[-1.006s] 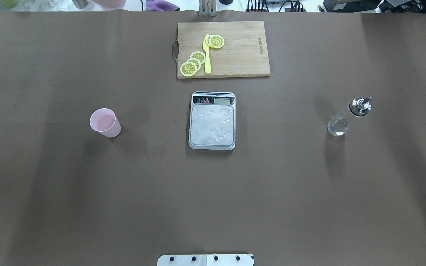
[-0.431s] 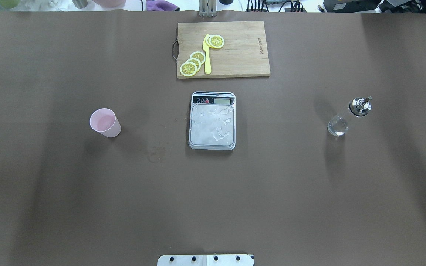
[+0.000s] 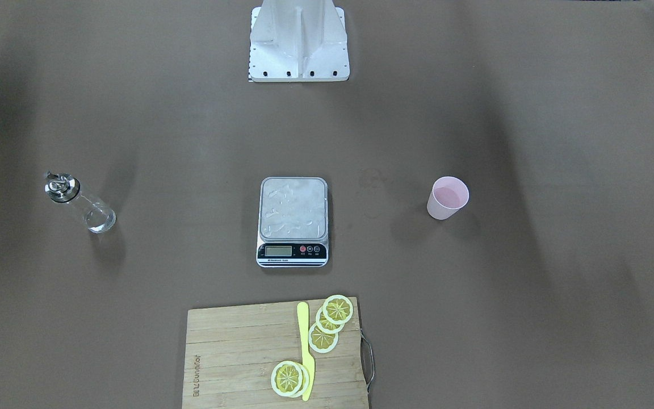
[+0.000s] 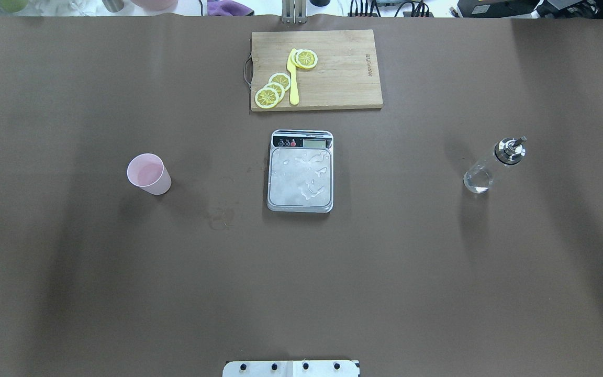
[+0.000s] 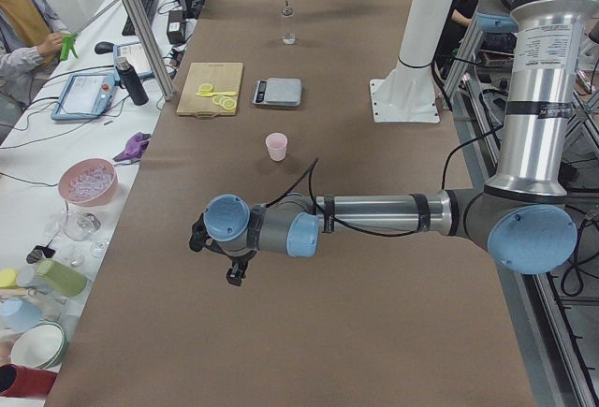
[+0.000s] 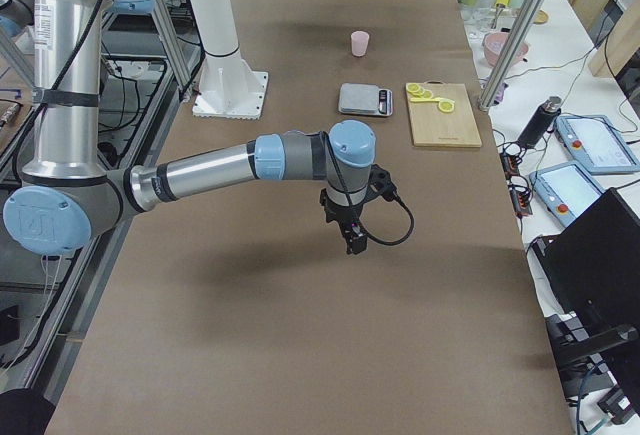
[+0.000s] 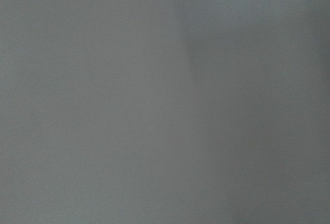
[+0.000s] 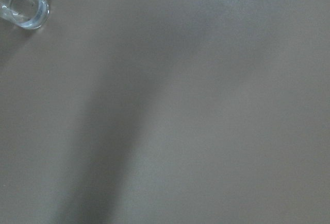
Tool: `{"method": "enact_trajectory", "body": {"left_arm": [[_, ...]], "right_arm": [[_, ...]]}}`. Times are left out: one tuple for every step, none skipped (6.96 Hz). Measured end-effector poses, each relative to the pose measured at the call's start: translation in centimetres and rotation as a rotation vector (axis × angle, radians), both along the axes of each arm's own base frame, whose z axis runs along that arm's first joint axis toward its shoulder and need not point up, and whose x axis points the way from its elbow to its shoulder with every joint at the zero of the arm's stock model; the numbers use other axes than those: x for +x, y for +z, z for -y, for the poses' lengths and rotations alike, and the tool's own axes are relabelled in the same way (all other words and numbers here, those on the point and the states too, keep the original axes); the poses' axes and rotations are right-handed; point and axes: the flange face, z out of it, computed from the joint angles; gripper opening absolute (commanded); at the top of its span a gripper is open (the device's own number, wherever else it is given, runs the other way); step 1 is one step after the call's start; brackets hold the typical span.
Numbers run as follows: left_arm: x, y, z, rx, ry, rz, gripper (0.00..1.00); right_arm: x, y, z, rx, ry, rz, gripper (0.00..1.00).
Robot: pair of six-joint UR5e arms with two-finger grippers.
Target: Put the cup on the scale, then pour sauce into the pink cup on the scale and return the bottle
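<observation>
Right of the scale (image 4: 300, 180), the bottle (image 4: 491, 165) stands upright; axis vertical.

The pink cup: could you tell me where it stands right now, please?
In the overhead view the pink cup stands upright on the table, on the robot's left side, apart from the scale.

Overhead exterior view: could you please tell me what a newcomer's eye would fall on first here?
The silvery scale sits at the centre of the table, its platform blotched with wet-looking patches, with the pink cup apart on the robot's left and the clear glass bottle apart on its right. Beyond the scale, a wooden cutting board carries bright lemon slices and a yellow knife.
</observation>
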Motion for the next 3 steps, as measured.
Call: {"method": "enact_trajectory", "body": {"left_arm": [[1.9, -1.7, 0.3, -0.019, -0.019, -0.021, 0.98], [3.8, -3.8, 0.6, -0.037, -0.036, -0.034, 0.98], [6.3, -6.3, 1.1, -0.056, -0.039, -0.044, 0.98]], "right_arm": [[-0.3, -0.6, 1.2, 0.013, -0.002, -0.004, 1.0], [-0.7, -1.4, 3.2, 0.027, -0.004, -0.013, 1.0], [-0.7, -1.7, 4.2, 0.029, -0.002, -0.029, 1.0]]}}
